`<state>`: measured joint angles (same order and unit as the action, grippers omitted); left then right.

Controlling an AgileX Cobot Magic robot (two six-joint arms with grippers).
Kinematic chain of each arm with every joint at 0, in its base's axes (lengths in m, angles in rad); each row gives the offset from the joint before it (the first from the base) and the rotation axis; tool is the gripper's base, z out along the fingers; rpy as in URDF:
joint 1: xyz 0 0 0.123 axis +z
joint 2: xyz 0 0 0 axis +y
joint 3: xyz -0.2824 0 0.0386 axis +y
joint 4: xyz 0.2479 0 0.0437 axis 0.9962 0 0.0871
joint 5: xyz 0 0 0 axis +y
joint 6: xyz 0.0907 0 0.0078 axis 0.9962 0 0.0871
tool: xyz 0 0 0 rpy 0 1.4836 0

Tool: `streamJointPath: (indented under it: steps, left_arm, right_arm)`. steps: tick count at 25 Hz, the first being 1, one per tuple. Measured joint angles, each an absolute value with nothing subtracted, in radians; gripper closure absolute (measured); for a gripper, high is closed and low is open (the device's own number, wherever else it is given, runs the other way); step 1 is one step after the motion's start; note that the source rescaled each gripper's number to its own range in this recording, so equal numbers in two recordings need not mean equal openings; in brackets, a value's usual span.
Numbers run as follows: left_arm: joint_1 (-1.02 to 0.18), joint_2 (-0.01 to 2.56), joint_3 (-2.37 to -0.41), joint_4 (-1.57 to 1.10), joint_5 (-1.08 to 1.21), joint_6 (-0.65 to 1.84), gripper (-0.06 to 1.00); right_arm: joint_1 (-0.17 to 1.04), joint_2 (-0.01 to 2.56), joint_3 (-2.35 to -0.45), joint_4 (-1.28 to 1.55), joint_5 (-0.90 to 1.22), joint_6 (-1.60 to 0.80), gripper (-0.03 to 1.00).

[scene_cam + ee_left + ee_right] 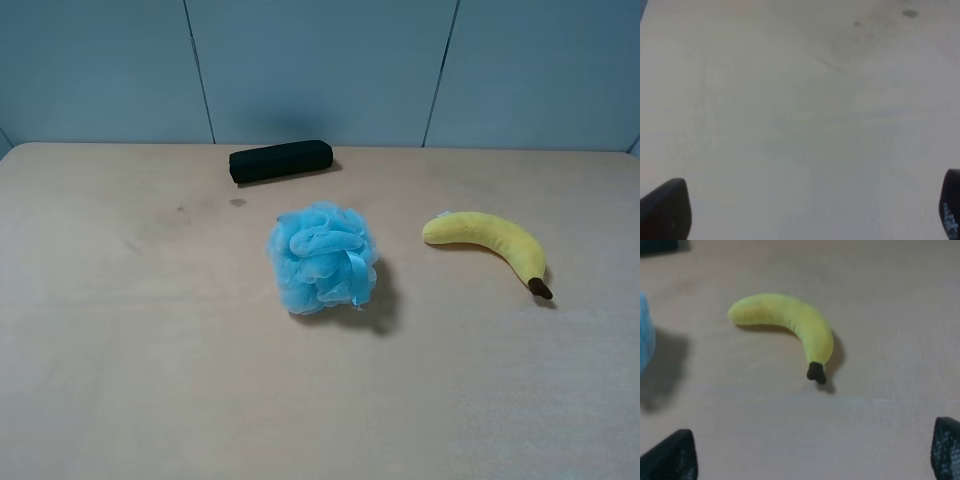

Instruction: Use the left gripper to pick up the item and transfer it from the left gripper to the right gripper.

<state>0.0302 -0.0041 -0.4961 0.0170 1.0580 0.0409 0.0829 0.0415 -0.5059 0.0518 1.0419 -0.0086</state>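
The plush yellow banana (490, 243) lies flat on the table at the right, its dark brown stem tip toward the front right. It also shows in the right wrist view (790, 322), out ahead of my right gripper (807, 455), which is open and empty with its fingertips (670, 460) wide apart. My left gripper (807, 210) is open and empty over bare tabletop, and the banana does not show in its view. Neither arm shows in the exterior high view.
A fluffy blue bath puff (323, 257) sits mid-table, left of the banana; its edge shows in the right wrist view (645, 335). A black oblong case (281, 160) lies near the table's back edge. A pale blue wall stands behind the beige table (130, 350).
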Motion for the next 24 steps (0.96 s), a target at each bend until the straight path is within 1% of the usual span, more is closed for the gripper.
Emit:
streamJointPath:
  steps: [4,24]
  left_arm:
    - [0.030,-0.004,-0.496,0.017,1.058,0.041,-0.06]
    - [0.030,-0.004,-0.496,0.017,1.058,0.041,-0.06]
  right_arm:
    - [0.083,-0.003,-0.496,0.037,1.027,0.009,-0.03]
    - [0.083,-0.005,-0.496,0.027,1.024,0.020,-0.03]
